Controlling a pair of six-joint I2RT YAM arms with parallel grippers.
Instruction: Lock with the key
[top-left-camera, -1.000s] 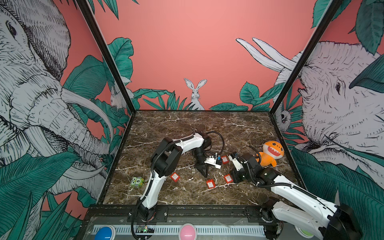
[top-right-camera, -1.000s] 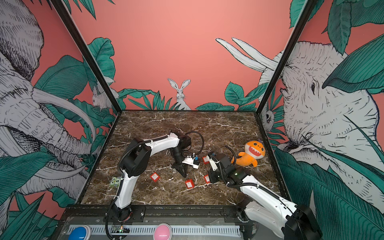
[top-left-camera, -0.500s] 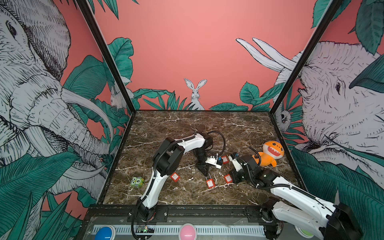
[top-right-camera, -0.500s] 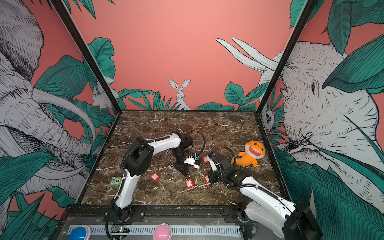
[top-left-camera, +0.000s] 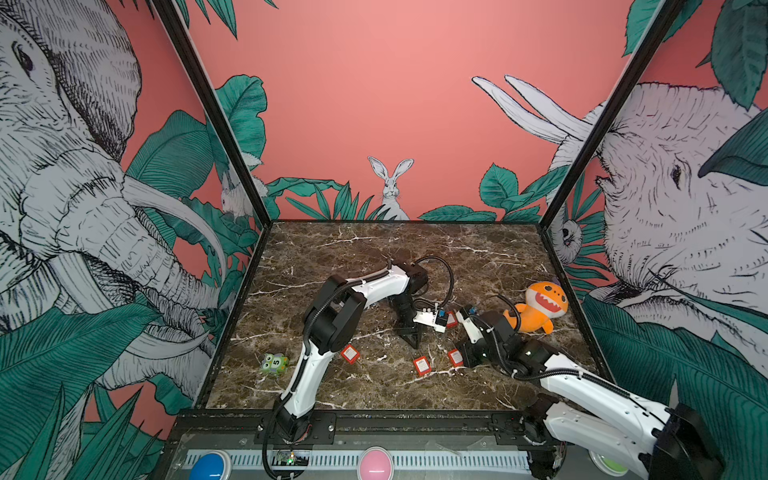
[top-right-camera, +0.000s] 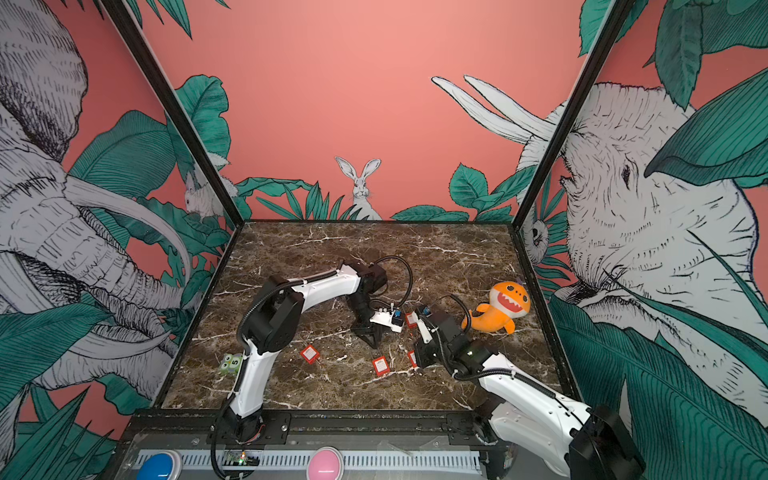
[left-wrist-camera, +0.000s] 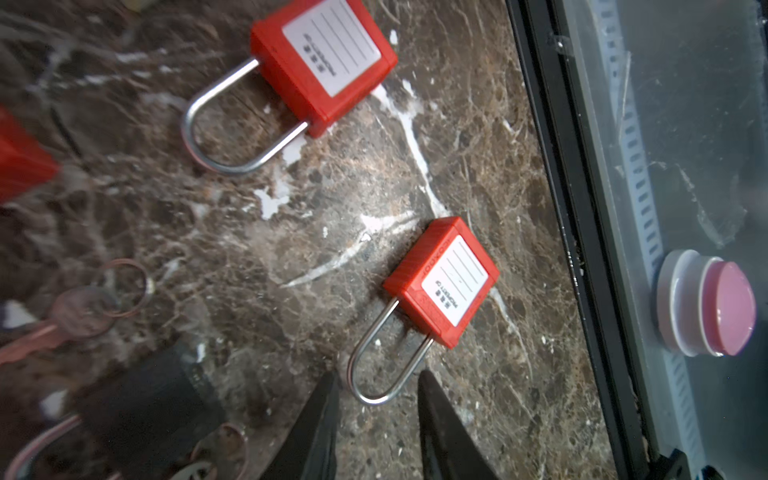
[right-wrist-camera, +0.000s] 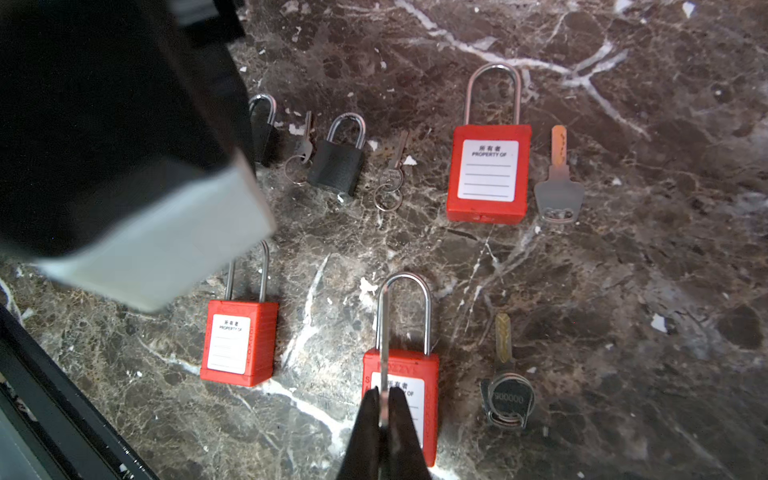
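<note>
Since a second ago the left fingers (top-left-camera: 409, 337) have spread from closed; in a top view they hang low near the middle of the counter (top-left-camera: 374, 257). On the left wrist view these fingers (left-wrist-camera: 320, 419) stand apart, and the shackle (left-wrist-camera: 376, 402) of a red padlock (left-wrist-camera: 440, 282) shows between their tips. On the right wrist view the right fingers (right-wrist-camera: 365, 432) pinch a thin key (right-wrist-camera: 385, 340) edge-on over a second red padlock (right-wrist-camera: 430, 395), toward the counter's front edge.

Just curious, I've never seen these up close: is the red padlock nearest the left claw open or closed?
Closed, it seems: in the left wrist view both legs of the red padlock's steel loop go into its body.
</note>
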